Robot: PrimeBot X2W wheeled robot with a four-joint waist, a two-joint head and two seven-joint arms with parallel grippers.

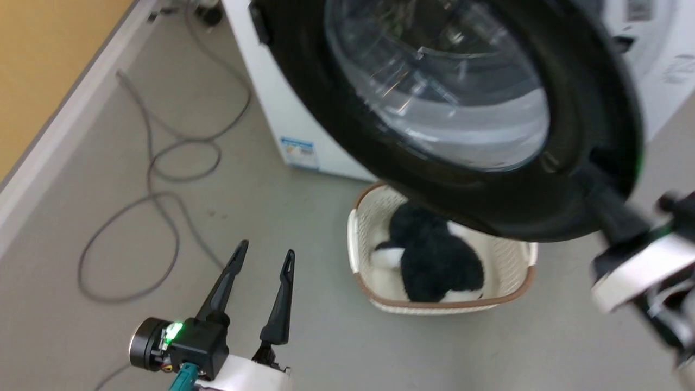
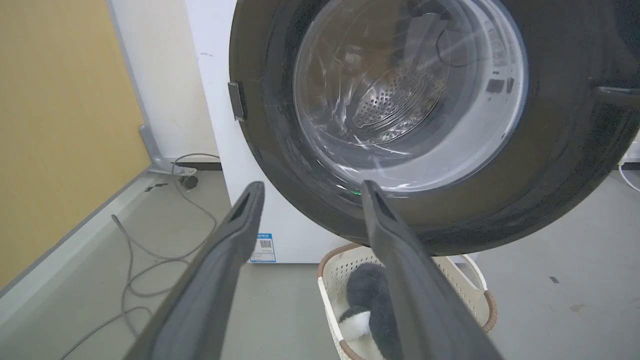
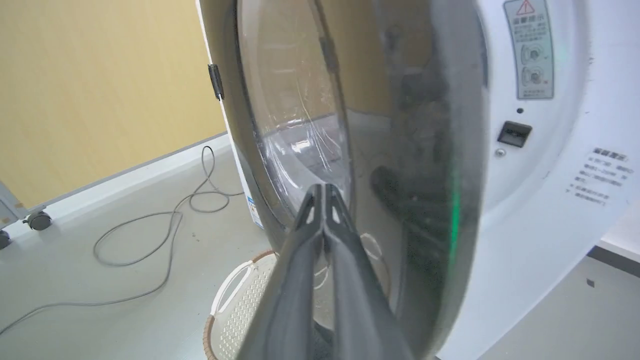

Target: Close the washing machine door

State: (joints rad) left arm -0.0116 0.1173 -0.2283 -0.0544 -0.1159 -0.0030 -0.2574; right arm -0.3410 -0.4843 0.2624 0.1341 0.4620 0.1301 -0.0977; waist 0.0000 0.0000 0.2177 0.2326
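The washing machine door (image 1: pixel 586 119), a black disc with a clear domed glass, stands partly open off the white washing machine (image 1: pixel 282 108). In the right wrist view the door (image 3: pixel 430 150) is nearly edge-on, with the machine's front (image 3: pixel 550 200) and its latch slot (image 3: pixel 514 134) behind it. My right gripper (image 3: pixel 324 187) is shut, with its tips against the door's glossy outer face. In the head view that gripper (image 1: pixel 597 190) is blurred at the door's lower right rim. My left gripper (image 1: pixel 266 251) hangs open over the floor, apart from the door (image 2: pixel 560 165), and it (image 2: pixel 310 186) holds nothing.
A cream perforated basket (image 1: pixel 355 239) holding a black-and-white plush (image 1: pixel 434 255) sits on the floor right under the door. Grey cables (image 1: pixel 163 163) loop over the floor at the left, along a yellow wall (image 1: pixel 43 65). Grey floor lies around my left gripper.
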